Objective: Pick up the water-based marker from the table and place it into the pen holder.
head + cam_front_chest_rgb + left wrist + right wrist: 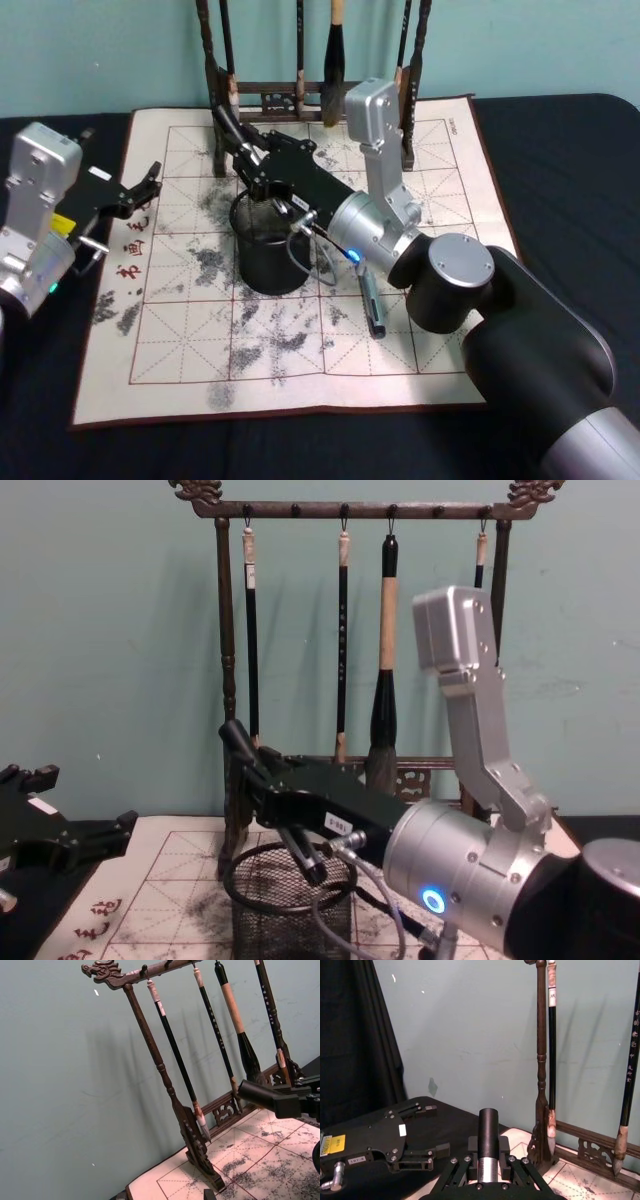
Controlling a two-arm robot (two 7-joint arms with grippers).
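The water-based marker (488, 1125) is sitting clenched in my right claw (488, 1160), tilted, its lower end seemingly hanging over the mouth of the pen holder (272, 262), which is standing on the calligraphy mat (180, 330) on the bench (560, 150). I am judging the marker light, stiff and smooth-barrelled, so a mid-barrel grip is suiting it and it could slide if squeezed loosely. The mesh cup is looking light too; knocking its rim might tip it. The brush rack (225, 630) is standing close behind, crowding my approach. Another pen (373, 305) is lying beside my right arm. My left claw (140, 190) is waiting released at the mat's left edge.
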